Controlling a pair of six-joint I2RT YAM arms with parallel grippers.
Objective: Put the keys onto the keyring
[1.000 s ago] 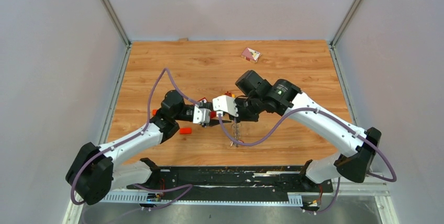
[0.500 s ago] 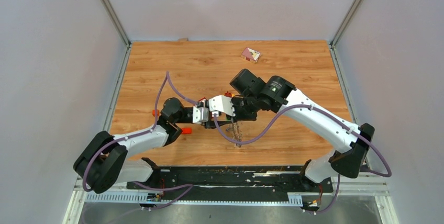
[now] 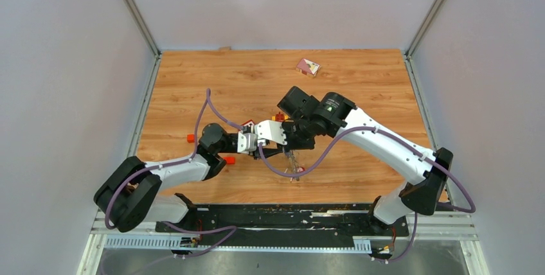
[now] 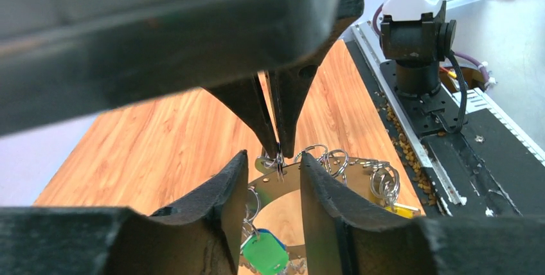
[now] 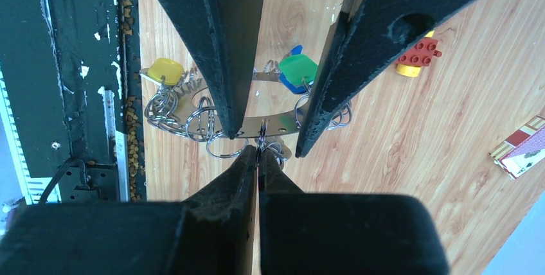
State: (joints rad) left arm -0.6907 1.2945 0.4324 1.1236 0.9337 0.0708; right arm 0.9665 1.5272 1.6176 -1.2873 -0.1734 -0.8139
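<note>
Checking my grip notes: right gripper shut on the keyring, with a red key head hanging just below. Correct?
No, the key head is green, not red, as the left wrist view shows. The right gripper is shut on the keyring.

Left hand astride right hand

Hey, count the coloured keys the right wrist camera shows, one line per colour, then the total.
Green key: 1
Blue key: 1
Yellow key: 1
Total: 3
</note>
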